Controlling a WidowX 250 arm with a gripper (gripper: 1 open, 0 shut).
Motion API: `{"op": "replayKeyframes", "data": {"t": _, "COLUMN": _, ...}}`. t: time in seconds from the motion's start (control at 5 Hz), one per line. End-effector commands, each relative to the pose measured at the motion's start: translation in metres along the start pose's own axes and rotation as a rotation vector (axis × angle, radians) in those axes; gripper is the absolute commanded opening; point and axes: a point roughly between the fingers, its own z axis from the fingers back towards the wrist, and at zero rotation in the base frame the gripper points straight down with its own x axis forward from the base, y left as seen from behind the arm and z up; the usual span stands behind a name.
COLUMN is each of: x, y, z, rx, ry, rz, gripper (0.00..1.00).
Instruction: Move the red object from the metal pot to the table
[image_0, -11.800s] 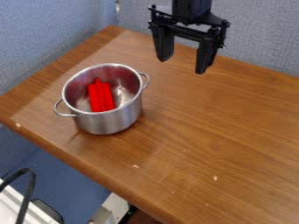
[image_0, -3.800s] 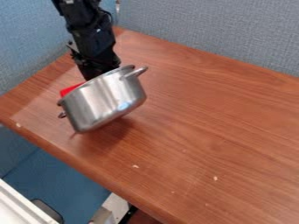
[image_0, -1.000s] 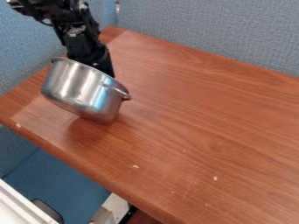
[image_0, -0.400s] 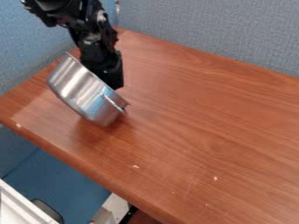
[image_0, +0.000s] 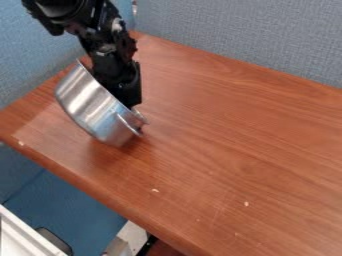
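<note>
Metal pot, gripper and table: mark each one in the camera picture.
metal pot (image_0: 88, 100), camera view, on its tilted shiny outer wall.
gripper (image_0: 127, 92), camera view, between the dark fingers at the pot's rim.
table (image_0: 234, 125), camera view, on bare brown wood right of the pot.

One fixed camera, high and off the table's near corner.
You look down at an angle across the table (image_0: 227, 120) toward the blue wall (image_0: 241, 30) behind it, at middling range; no second view shares the scene.
</note>
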Motion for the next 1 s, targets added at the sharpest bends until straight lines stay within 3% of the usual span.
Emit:
{"op": "replayKeyframes", "data": {"t": 0.0, "x": -0.018, "y": -0.071, "z": -0.030, "rx": -0.234, "ry": 0.059, "rz": -0.047, "gripper": 1.00}}
{"op": "replayKeyframes", "data": {"t": 0.8, "x": -0.036, "y": -0.039, "z": -0.024, "rx": -0.348, "ry": 0.021, "rz": -0.096, "gripper": 1.00}}
